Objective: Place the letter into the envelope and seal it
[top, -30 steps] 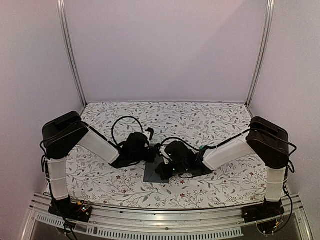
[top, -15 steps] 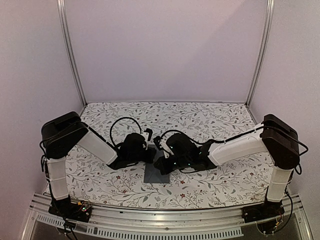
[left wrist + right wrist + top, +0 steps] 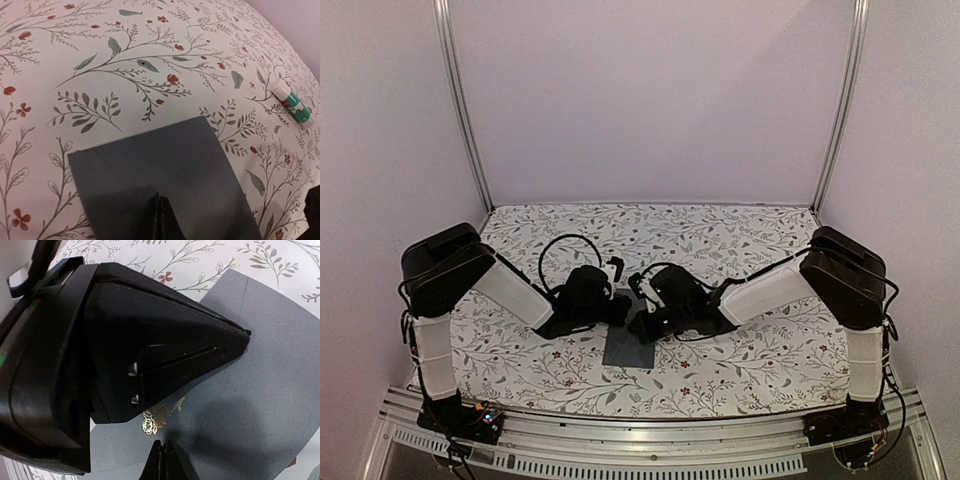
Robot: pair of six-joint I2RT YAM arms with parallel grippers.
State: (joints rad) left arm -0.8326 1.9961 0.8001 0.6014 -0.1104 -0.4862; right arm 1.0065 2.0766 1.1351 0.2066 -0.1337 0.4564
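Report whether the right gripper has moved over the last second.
Yes. The right gripper has shifted left and toward the back wall, across the envelope, closing on the left gripper.

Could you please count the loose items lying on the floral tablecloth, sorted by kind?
Dark grey envelope: 1
Teal-and-white tube: 1
Total: 2
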